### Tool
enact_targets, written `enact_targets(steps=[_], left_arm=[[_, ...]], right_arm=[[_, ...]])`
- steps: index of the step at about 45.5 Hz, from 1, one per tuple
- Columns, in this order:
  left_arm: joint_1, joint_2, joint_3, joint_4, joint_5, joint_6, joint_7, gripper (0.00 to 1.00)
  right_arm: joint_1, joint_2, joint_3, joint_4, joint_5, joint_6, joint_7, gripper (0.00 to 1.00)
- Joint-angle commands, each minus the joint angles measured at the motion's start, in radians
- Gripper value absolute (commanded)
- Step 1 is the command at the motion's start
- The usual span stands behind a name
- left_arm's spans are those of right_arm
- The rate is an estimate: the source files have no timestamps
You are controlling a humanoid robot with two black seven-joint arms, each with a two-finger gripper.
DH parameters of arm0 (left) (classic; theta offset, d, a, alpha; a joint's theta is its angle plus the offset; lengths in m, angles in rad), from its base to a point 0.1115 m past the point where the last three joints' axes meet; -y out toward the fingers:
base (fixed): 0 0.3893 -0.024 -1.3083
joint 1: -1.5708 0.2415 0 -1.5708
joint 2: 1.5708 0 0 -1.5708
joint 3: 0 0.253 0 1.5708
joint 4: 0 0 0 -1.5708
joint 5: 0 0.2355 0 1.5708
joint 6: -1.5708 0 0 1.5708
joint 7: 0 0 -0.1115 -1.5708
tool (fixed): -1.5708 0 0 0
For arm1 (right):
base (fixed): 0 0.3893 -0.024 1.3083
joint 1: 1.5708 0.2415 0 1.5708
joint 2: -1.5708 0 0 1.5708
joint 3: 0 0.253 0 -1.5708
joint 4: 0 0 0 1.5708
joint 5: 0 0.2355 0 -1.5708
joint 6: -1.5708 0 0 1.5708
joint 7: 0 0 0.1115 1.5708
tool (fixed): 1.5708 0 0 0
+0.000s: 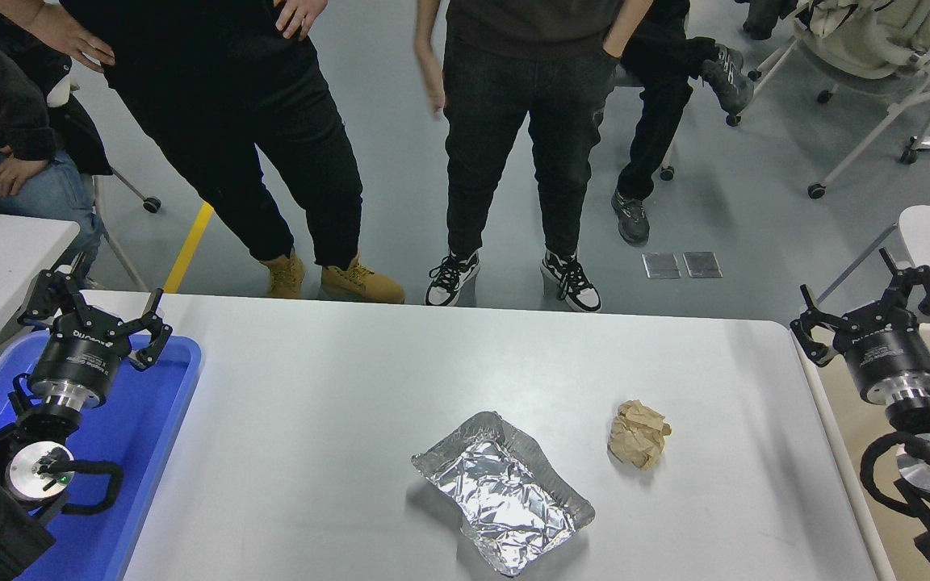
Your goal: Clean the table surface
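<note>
We see both claws spread wide, the left claw [95,316] over a blue tray [154,420], the right claw [875,305] beside the tabletop [336,420], their labels unreadable.

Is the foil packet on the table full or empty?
Empty: the foil packet lies flat on the table surface, showing only bare crinkled foil; the crumpled brown paper lies beside it.

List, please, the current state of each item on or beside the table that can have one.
foil packet: empty, crinkled, lying flat on the table surface
brown paper: crumpled into a ball
blue bin: nothing visible inside
beige bin: nothing visible inside
left end effector: open, empty
right end effector: open, empty
</note>
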Motion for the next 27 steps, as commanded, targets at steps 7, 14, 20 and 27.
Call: enact_targets(steps=[7, 14, 20, 27], left_arm=[[0.000, 0.000, 0.000, 0.000, 0.000, 0.000, 0.000, 1.00], [0.000, 0.000, 0.000, 0.000, 0.000, 0.000, 0.000, 1.00], [0.000, 0.000, 0.000, 0.000, 0.000, 0.000, 0.000, 1.00], [0.000, 0.000, 0.000, 0.000, 0.000, 0.000, 0.000, 1.00]], right_arm=[[0.008, -0.037, -0.002, -0.007, -0.082, 0.012, 0.007, 0.99], [0.018, -0.054, -0.002, -0.007, -0.082, 0.012, 0.006, 0.99], [0.023, -0.062, -0.007, -0.014, -0.082, 0.011, 0.007, 0.99], [0.024, -0.065, -0.033, -0.015, -0.065, 0.008, 0.007, 0.99]])
